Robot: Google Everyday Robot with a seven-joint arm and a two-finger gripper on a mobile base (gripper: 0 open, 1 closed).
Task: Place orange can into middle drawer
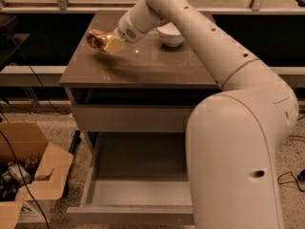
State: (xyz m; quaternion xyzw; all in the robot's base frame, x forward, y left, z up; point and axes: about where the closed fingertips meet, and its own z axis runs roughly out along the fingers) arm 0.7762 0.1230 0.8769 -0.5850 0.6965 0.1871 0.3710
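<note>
Cardboard box [35, 168]: at the far left on the speckled floor, flaps open and cut off by the frame's edge; I cannot make out the dark clutter inside.
Orange can [96, 38]: held above the left rear part of the tabletop, tilted, its far end sticking out left of the fingers. It is clear of the surface.
Gripper [107, 43]: clamped on the orange can, its pale fingers [115, 45] pressed against the can's right side.
Tabletop [143, 66]: brown and glossy, catching a small glint of light just right of the gripper.
Middle drawer [136, 194]: pulled out below, well apart from the can. I see its grey floor and left wall, while its right part is hidden behind the robot's arm.
White bowl [170, 34]: at the back of the tabletop, partly covered by the arm.
Arm [238, 142]: fills the right side of my view, blocking the cabinet's right edge.
Room: dark shelving behind; black cables [289, 178] trail on the floor at far right.
</note>
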